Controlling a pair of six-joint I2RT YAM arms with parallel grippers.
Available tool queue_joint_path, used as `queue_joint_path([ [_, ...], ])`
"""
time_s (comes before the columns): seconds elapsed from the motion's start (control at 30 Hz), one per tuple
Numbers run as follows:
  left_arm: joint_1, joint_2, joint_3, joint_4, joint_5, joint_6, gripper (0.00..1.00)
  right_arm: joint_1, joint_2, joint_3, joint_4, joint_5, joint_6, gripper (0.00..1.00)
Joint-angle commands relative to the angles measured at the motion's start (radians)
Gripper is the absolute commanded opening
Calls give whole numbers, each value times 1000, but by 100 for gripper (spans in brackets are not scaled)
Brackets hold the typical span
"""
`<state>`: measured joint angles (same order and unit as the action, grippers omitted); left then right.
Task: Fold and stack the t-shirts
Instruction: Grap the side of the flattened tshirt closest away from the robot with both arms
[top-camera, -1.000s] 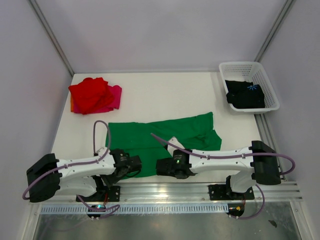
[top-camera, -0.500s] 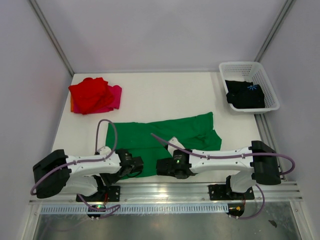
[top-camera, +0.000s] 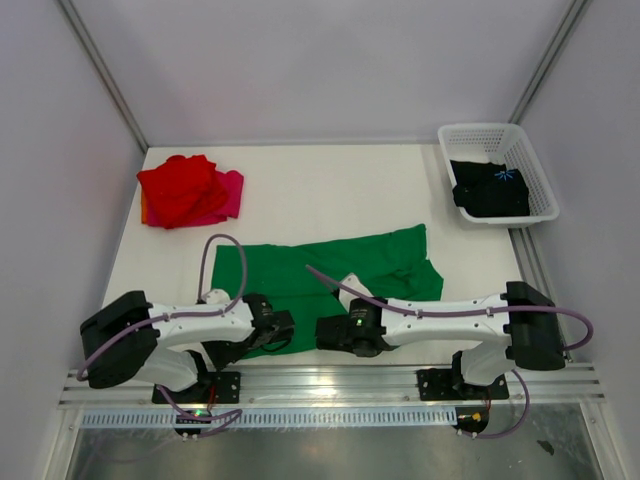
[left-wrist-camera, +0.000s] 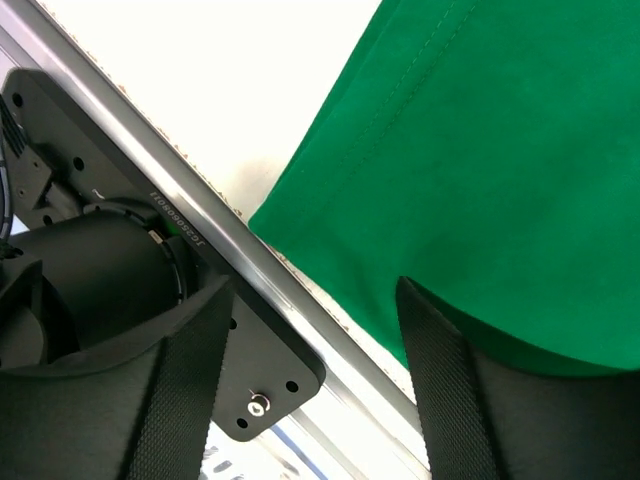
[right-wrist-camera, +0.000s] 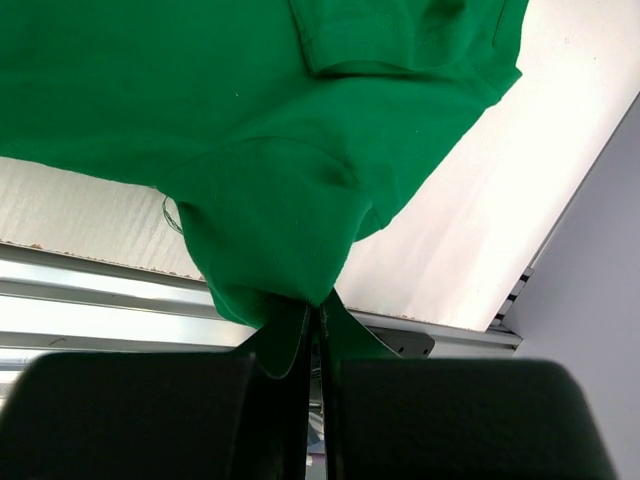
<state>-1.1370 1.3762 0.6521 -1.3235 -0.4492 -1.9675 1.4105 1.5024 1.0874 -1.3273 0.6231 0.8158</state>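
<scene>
1. In the top view you see both arms folded low along the near edge of the table, their forearms pointing inward toward each other. The left gripper and right gripper sit at the near hem of the green t-shirt, which lies spread across the front middle of the table. The red t-shirt lies on the magenta t-shirt at far left. The black t-shirt sits in the basket at far right.
2. In the left wrist view your fingers stand apart, released, clamping nothing. The green hem's corner lies beside the rail, ahead of the gap between the fingers.
3. In the right wrist view your fingers are pressed together, pinching a puckered fold of the green cloth.
</scene>
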Motion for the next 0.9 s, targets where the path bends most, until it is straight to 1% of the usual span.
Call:
queue_joint_path([
  [0.0, -3, -49, -23, -5, 4, -712, 70, -4, -47, -4, -1, 7, 25, 3],
  [0.1, -3, -68, -60, 41, 9, -708, 72, -4, -45, -1, -4, 9, 28, 3],
  [0.47, -3, 30, -74, 115, 29, -665, 69, -4, -47, 2, -30, 13, 42, 3],
  [0.57, -3, 46, -104, 171, 52, -654, 67, -4, -47, 5, -47, 21, 49, 3],
  [0.63, -3, 55, -133, 240, 67, -645, 66, -4, -50, 3, -55, 24, 54, 3],
  [0.77, -3, 69, -143, 265, 73, -630, 59, -5, -48, 2, -58, 24, 56, 3],
  [0.8, -3, 69, -143, 268, 73, -628, 51, -5, -48, 2, -56, 21, 54, 3],
  [0.87, -3, 69, -141, 270, 72, -622, 43, -5, -42, 5, -53, 18, 52, 3],
])
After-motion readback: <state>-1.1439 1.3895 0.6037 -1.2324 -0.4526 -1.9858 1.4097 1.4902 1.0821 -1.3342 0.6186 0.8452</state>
